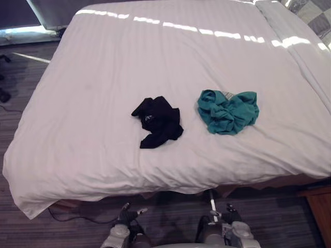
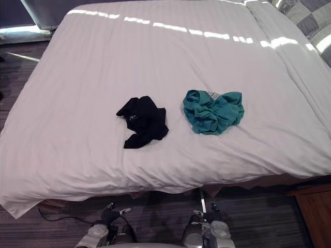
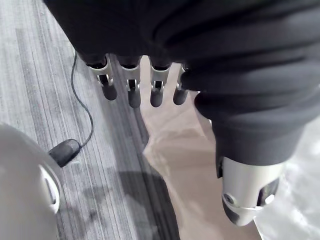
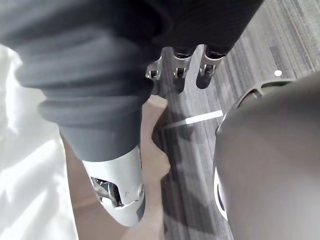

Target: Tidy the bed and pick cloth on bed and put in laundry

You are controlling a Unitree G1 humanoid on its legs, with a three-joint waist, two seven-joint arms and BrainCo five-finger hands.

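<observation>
A crumpled black cloth (image 1: 158,121) lies on the white bed (image 1: 93,103), near the middle of its front half. Just to its right is a bunched teal cloth (image 1: 228,111), apart from the black one. Both hands hang low in front of the bed's near edge, over the carpet. My left hand (image 1: 124,214) shows straight fingers (image 3: 131,90) with nothing in them. My right hand (image 1: 231,215) is also open and holds nothing, its fingers (image 4: 181,70) pointing down at the floor.
The duvet's front edge (image 1: 155,187) overhangs the bed base. A long white pillow (image 1: 310,46) runs along the bed's right side, with a checkered cushion (image 1: 316,13) behind it. A wooden piece of furniture (image 1: 318,206) stands at the lower right. Dark carpet (image 1: 20,77) lies to the left.
</observation>
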